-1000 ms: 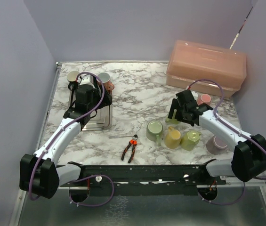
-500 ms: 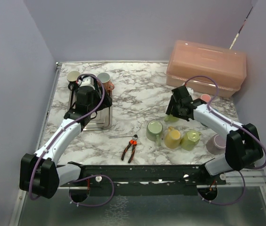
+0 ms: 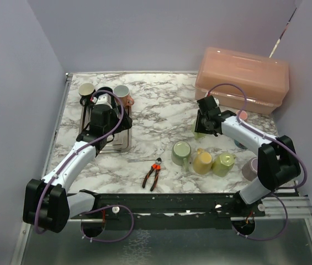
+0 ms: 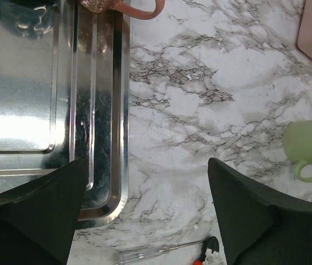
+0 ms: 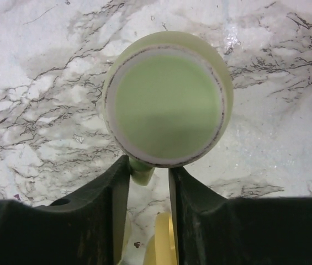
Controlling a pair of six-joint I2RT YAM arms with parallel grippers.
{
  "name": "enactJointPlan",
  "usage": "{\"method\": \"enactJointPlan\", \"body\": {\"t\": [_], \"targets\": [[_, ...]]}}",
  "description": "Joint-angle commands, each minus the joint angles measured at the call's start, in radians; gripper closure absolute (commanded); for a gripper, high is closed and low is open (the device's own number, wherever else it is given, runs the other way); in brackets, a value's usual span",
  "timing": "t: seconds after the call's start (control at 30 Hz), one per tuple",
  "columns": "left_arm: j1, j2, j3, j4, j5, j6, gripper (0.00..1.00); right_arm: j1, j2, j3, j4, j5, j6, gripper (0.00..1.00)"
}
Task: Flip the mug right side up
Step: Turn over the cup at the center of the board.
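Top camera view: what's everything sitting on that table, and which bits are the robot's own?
Marble-patterned table: one, white veined grey, under everything.
Pink plastic lidded box: one, far right corner.
Shiny metal tray: one, silver, left side.
Cream mug, black mug, salmon mug: one each, at the tray's far end.
Sage-green mug, yellow mug, lime mug: one each, clustered near centre-right.
Pale green upside-down mug: one, under the right gripper.
Pink mug, mauve mug: one each, near the table's right edge, partly hidden.
Red-handled pliers: one, near front centre.
Clear-handled screwdriver: one, beside the pliers.
Left gripper: black, open, above the tray's edge.
Right gripper: black, fingers straddling the upside-down mug's handle.
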Motion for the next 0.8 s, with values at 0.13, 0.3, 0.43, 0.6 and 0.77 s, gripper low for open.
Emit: {"method": "enactJointPlan", "body": {"t": [0.13, 0.3, 0.43, 0.6, 0.77], "targets": [[0.001, 0.012, -0.053, 0.078, 0.033, -0.006, 0.11, 0.003, 0.033, 0.053, -0.063, 0.082, -0.058, 0.64], [0.001, 0.001, -0.057, 0.079, 0.034, -0.003, 0.11, 0.003, 0.052, 0.076, -0.07, 0.076, -0.058, 0.68], [0.001, -0.012, -0.069, 0.079, 0.027, -0.008, 0.1, 0.004, 0.107, 0.129, -0.117, 0.085, -0.047, 0.71], [0.0, -0.014, -0.075, 0.08, 0.023, -0.006, 0.1, 0.004, 0.134, 0.146, -0.138, 0.099, -0.034, 0.69], [0.0, -0.007, -0.086, 0.08, 0.012, -0.006, 0.1, 0.005, 0.155, 0.169, -0.164, 0.14, -0.015, 0.63]]}}
